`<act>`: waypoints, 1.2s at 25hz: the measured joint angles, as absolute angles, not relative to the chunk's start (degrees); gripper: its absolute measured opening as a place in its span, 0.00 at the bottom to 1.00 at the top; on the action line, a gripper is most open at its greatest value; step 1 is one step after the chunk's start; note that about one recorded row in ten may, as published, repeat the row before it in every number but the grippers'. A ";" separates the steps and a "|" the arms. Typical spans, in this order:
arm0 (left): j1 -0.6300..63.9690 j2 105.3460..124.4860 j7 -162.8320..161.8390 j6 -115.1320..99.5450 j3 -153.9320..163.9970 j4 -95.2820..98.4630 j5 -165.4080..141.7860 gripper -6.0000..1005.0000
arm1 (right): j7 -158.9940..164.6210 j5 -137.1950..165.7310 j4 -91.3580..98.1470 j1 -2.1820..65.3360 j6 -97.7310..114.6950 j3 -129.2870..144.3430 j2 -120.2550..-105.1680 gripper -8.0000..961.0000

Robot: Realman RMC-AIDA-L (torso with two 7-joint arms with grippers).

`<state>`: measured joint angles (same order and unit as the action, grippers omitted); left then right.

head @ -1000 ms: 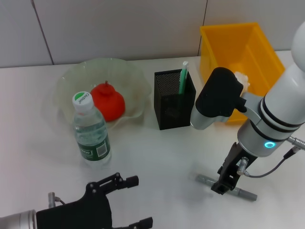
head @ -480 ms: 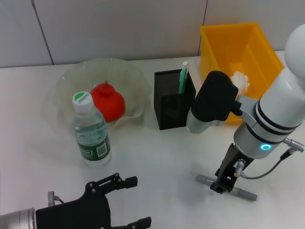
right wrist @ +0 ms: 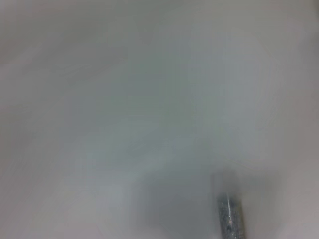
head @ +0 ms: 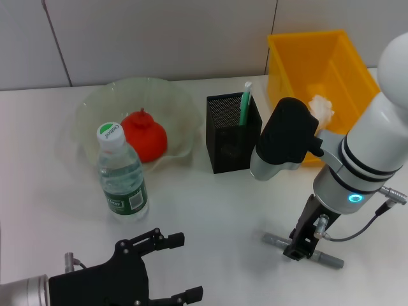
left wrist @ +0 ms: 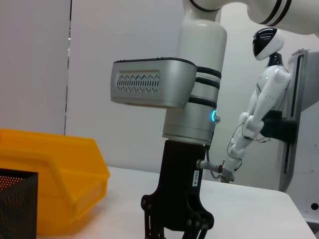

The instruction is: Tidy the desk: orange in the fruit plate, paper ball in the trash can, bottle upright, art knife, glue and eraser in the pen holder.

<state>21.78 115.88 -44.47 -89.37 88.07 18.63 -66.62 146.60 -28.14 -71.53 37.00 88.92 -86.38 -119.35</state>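
A grey art knife [head: 303, 250] lies flat on the white table at the front right; its end also shows in the right wrist view [right wrist: 230, 219]. My right gripper [head: 297, 248] points straight down and sits on the knife's middle; it also shows in the left wrist view [left wrist: 177, 224]. The orange [head: 144, 135] lies in the glass fruit plate [head: 95, 108]. The bottle [head: 121, 172] stands upright in front of the plate. The black pen holder [head: 233, 137] holds a green stick [head: 245, 103]. The paper ball [head: 322, 108] lies in the yellow bin [head: 331, 57]. My left gripper [head: 182, 268] is open and empty at the front left.
The yellow bin stands at the back right, close behind my right arm. The pen holder stands between the bin and the fruit plate. The wall runs along the back edge of the table.
My right arm's upper part has shifted slightly left; its gripper stays on the knife, which has not moved. My left arm has barely moved.
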 joint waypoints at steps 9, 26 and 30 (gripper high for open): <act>21.80 116.01 -44.48 -89.38 87.97 18.63 -66.59 0.86 | 146.42 -28.10 -70.07 37.46 88.54 -86.43 -119.31 0.28; 21.83 116.12 -44.48 -89.16 87.98 18.64 -66.44 0.86 | 143.29 -34.91 -83.98 35.13 92.78 -99.31 -119.18 0.16; 21.85 116.28 -44.47 -89.02 87.98 18.64 -66.28 0.86 | 136.50 -49.95 -88.74 31.60 87.60 -110.39 -119.32 0.17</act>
<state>21.85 116.28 -44.47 -89.02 87.98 18.64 -66.28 136.50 -49.95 -88.74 31.60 87.60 -110.39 -119.32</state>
